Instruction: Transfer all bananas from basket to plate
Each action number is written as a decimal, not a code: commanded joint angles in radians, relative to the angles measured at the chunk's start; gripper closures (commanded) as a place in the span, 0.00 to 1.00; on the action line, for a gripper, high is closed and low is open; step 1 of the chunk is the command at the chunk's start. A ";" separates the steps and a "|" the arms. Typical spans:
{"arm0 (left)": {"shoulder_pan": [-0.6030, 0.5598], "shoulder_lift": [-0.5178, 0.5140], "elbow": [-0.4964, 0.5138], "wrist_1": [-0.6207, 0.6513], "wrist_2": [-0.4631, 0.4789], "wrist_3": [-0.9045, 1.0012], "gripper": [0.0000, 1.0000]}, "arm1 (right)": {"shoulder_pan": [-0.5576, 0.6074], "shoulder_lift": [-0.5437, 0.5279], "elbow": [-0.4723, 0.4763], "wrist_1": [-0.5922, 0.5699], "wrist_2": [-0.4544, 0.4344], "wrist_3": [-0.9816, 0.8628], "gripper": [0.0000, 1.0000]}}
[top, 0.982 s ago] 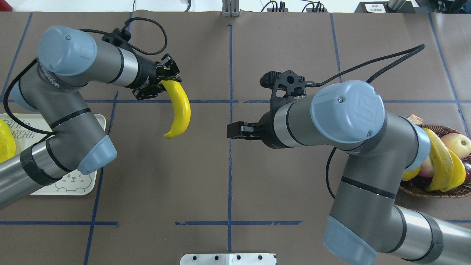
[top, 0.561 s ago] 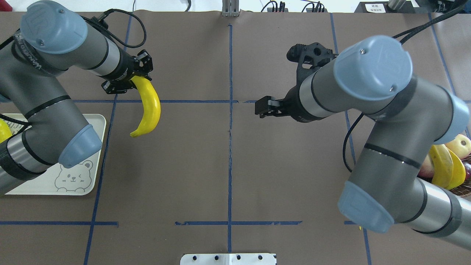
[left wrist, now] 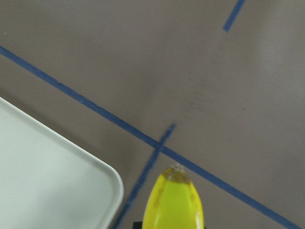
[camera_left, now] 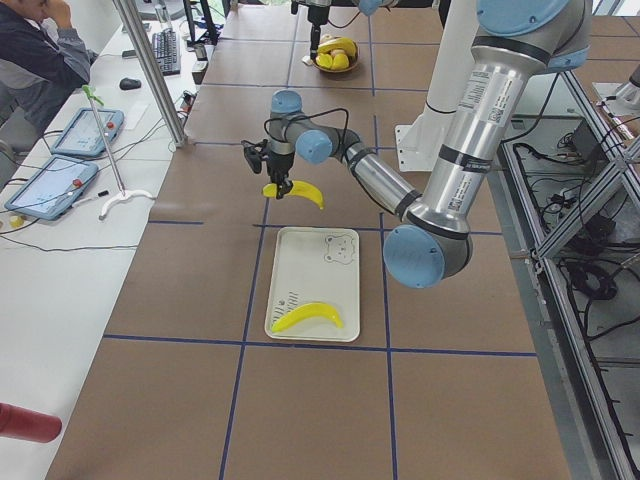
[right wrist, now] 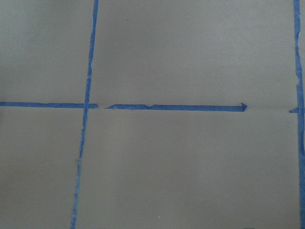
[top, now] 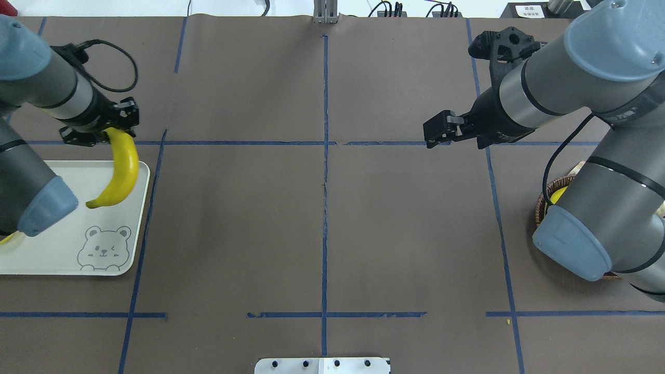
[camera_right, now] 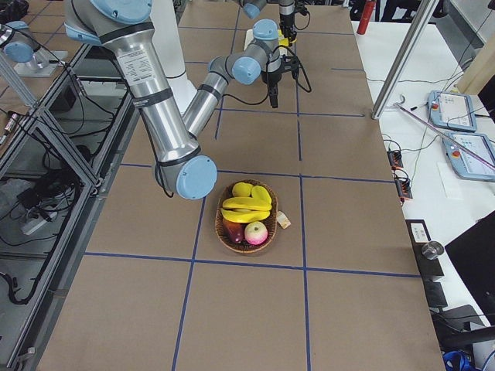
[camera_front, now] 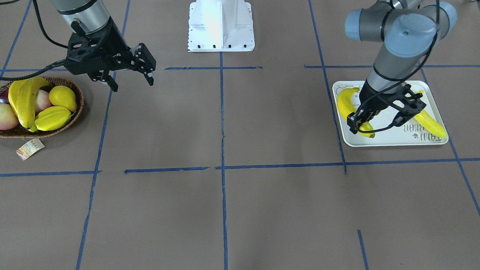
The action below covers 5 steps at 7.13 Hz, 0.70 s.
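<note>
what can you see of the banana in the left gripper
The banana is long, curved, smooth and bright yellow. The left gripper is shut on one end, and the rest juts back toward the robot. It is held in the air over the far edge of the pale plate, touching nothing else.

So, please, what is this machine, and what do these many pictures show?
These are two robot arms at one table, each ending in a two-finger hand. Two pictures look down on the table, from behind and from in front of the robot; two look from the table's ends; two come from cameras on the wrists. The left hand grips one banana in the air by the plate, where another banana lies. The right hand is open and empty. The basket holds more bananas and other fruit.
</note>
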 commanded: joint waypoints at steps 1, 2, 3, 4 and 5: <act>-0.047 0.143 -0.001 -0.063 -0.031 0.038 1.00 | 0.009 -0.019 0.006 0.003 0.006 -0.019 0.01; -0.054 0.208 0.014 -0.146 -0.028 0.028 1.00 | 0.009 -0.019 0.006 0.003 0.003 -0.019 0.01; -0.079 0.230 0.045 -0.207 -0.028 -0.015 1.00 | 0.009 -0.019 0.006 0.003 0.003 -0.019 0.01; -0.082 0.247 0.078 -0.270 -0.028 -0.099 1.00 | 0.007 -0.019 0.006 0.003 0.002 -0.017 0.01; -0.082 0.273 0.135 -0.378 -0.030 -0.147 1.00 | 0.007 -0.017 0.006 0.003 0.002 -0.017 0.01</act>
